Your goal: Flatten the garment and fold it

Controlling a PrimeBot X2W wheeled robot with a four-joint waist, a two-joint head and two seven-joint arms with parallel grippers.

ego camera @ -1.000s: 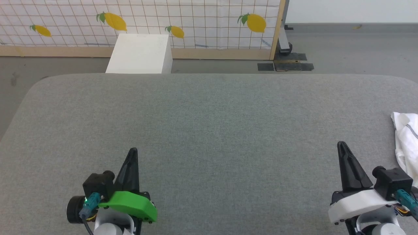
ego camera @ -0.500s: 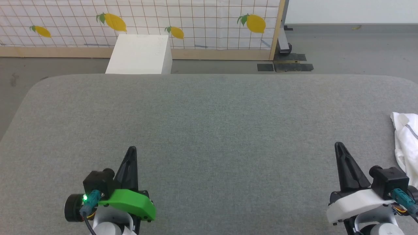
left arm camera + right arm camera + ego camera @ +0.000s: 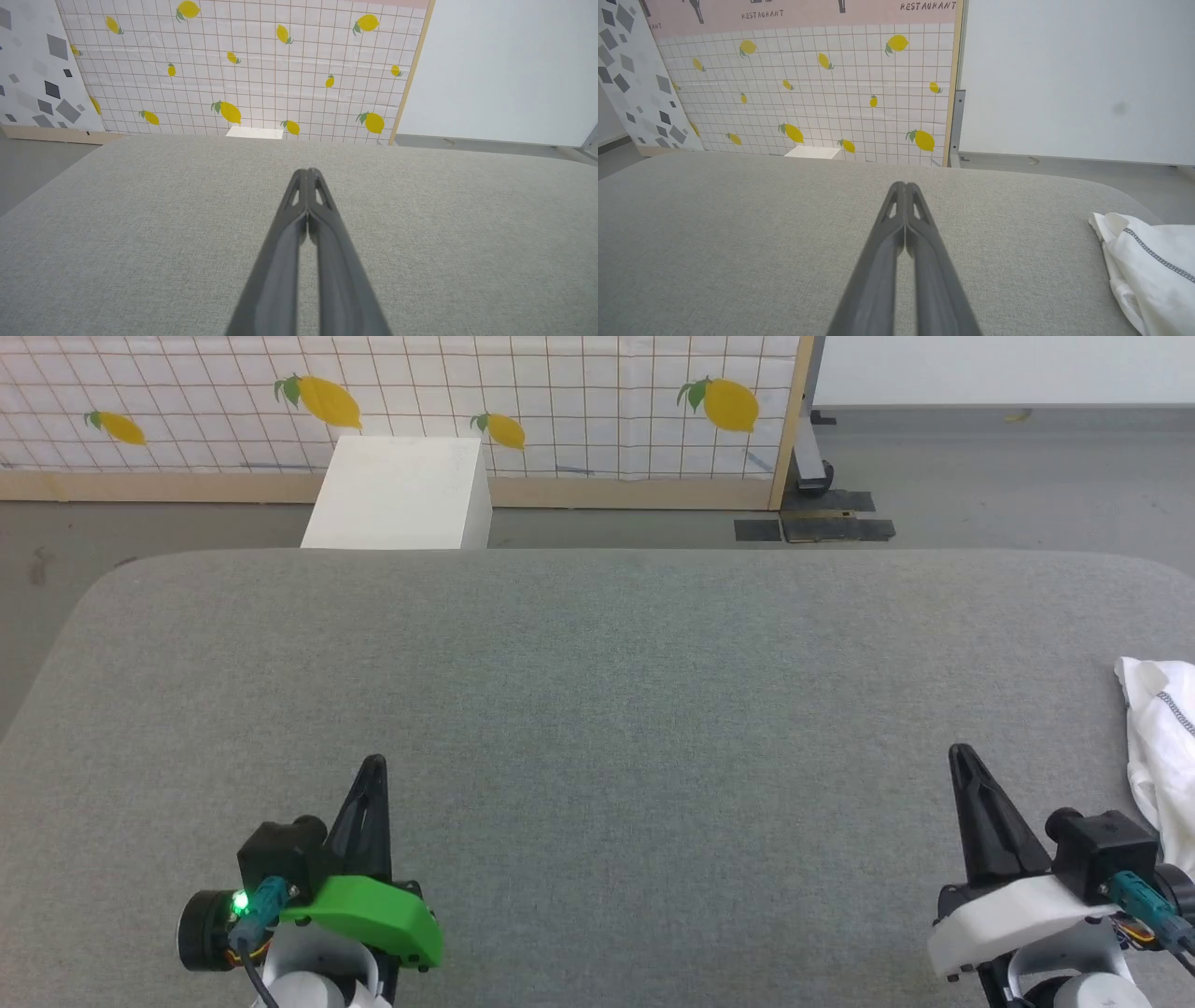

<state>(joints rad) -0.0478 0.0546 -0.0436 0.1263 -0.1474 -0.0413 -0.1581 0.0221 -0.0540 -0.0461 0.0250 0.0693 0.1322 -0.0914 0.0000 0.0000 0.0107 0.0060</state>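
T-shirt point(image 3: 1158, 747): crumpled at the right edge of the tabletop point(image 3: 597, 691) (grey stitching showing).
Left fingers point(image 3: 369, 807): pressed together, holding nothing.
Right fingers point(image 3: 982, 812): pressed together, empty, near the T-shirt.

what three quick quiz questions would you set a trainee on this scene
1. Where on the grey surface does the garment lie? A left edge, B centre, C right edge.
2. True or false: the right hand grips the garment.
3. Fill in: the left hand and the right hand are both ___ (open or shut).
Key: 1 C; 2 false; 3 shut.
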